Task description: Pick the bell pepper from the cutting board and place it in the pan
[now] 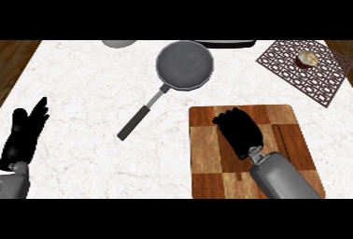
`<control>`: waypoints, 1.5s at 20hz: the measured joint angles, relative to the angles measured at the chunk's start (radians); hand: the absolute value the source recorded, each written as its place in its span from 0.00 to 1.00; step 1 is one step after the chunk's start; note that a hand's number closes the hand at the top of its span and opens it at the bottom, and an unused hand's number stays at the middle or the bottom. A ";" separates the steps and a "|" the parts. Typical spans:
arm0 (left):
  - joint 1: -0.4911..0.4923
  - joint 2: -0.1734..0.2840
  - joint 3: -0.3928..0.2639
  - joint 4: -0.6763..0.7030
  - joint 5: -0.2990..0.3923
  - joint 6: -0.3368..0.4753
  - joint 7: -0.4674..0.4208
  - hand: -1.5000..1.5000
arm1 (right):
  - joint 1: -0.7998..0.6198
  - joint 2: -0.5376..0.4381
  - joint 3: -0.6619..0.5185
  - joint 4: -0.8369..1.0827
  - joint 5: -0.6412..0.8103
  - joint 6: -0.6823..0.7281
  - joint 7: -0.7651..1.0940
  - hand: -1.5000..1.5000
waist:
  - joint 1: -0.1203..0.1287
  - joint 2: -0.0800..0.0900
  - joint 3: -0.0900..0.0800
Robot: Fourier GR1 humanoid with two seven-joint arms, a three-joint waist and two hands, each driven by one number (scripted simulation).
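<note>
A wooden cutting board (207, 154) lies at the lower right of the white counter. My right hand (239, 132) hovers over the board's upper middle, back of the hand up, and hides whatever lies beneath it. No bell pepper shows anywhere in the view. A grey pan (184, 65) sits at the top centre, about a hand's length beyond the board, its dark handle (135, 122) pointing down-left. My left hand (24, 133) rests open at the left edge, fingers up.
A patterned brown mat (289, 74) lies at the top right with a small round item (308, 58) on it. A grey bowl (119, 43) and a dark dish (224, 44) are cut off by the top edge. Wooden floor borders the counter's sides.
</note>
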 measured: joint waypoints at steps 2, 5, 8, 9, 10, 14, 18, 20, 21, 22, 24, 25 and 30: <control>-0.005 -0.011 -0.002 -0.001 -0.008 0.007 0.005 0.50 | -0.012 -0.006 0.007 0.008 0.031 -0.030 -0.020 1.00 | 0.000 0.000 0.000; -0.011 -0.017 -0.002 -0.024 -0.020 0.009 0.036 0.50 | -0.018 -0.010 -0.001 0.019 0.068 -0.067 -0.049 1.00 | 0.000 -0.001 0.000; -0.007 -0.022 0.007 -0.029 -0.025 0.004 0.032 0.50 | -0.019 -0.008 -0.022 0.033 0.093 -0.101 -0.081 1.00 | -0.001 0.000 0.000; 0.003 -0.019 0.016 -0.037 -0.017 -0.007 0.028 0.50 | -0.018 -0.001 -0.029 0.032 0.098 -0.103 -0.086 1.00 | -0.001 -0.001 0.000; -0.002 -0.016 0.019 -0.036 -0.018 -0.012 0.033 0.50 | -0.017 0.007 -0.046 0.038 0.096 -0.104 -0.077 1.00 | -0.001 -0.001 0.000; 0.014 -0.014 0.024 -0.042 -0.019 -0.011 0.032 0.50 | 0.035 0.008 -0.196 0.036 0.024 -0.100 0.008 1.00 | -0.012 -0.002 0.001; 0.014 -0.021 0.020 -0.056 -0.023 -0.004 0.050 0.50 | 0.093 0.020 -0.361 0.022 -0.066 -0.102 0.101 1.00 | -0.024 -0.004 0.001; 0.007 -0.011 0.030 -0.033 -0.018 -0.018 0.037 0.50 | 0.103 0.027 -0.414 0.013 -0.093 -0.123 0.124 1.00 | -0.019 -0.002 0.000; -0.005 -0.012 0.030 -0.026 -0.020 -0.017 0.038 0.50 | 0.111 0.027 -0.432 -0.005 -0.105 -0.141 0.123 1.00 | -0.018 -0.002 0.000; -0.004 -0.017 0.030 -0.015 -0.023 -0.013 0.030 0.50 | 0.110 0.022 -0.448 -0.033 -0.112 -0.164 0.117 1.00 | -0.019 -0.002 0.001; -0.003 -0.015 0.031 -0.022 -0.021 -0.017 0.038 0.50 | 0.126 0.018 -0.461 -0.090 -0.113 -0.241 0.095 1.00 | -0.019 -0.003 0.001; 0.001 -0.018 0.029 -0.027 -0.021 -0.017 0.038 0.50 | 0.124 0.021 -0.468 -0.117 -0.115 -0.275 0.087 1.00 | -0.017 -0.004 0.001; 0.008 -0.026 0.021 -0.052 -0.028 -0.018 0.047 0.50 | 0.084 0.052 -0.469 -0.230 -0.143 -0.345 0.062 1.00 | -0.008 -0.003 0.000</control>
